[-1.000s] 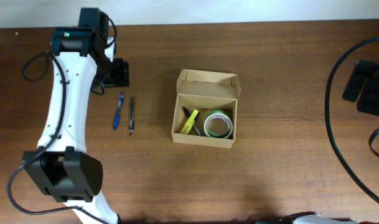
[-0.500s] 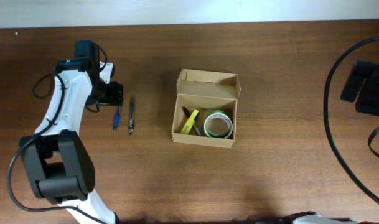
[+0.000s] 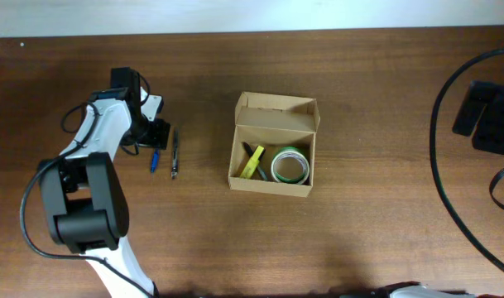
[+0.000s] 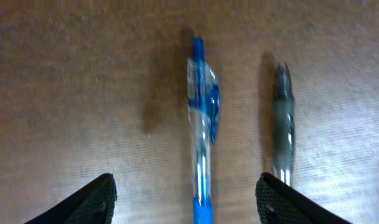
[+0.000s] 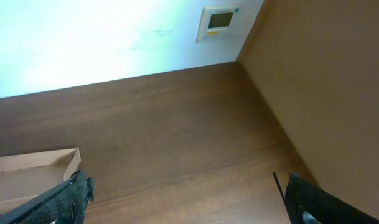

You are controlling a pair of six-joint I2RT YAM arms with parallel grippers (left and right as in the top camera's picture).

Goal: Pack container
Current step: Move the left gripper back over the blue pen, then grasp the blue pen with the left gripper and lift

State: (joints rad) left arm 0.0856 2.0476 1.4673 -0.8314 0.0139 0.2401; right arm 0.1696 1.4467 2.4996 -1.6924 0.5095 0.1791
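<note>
Blue pen [image 4: 201, 118] sits w/in wide-spread left hand [image 4: 186, 190], grey pen [image 4: 282, 118] by one finger's edge; right hand [image 5: 184, 196] spread too.

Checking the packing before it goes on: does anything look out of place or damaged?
Nothing looks damaged or spilled. Only the blue pen and the dark pen lie outside, left of the open container.
</note>
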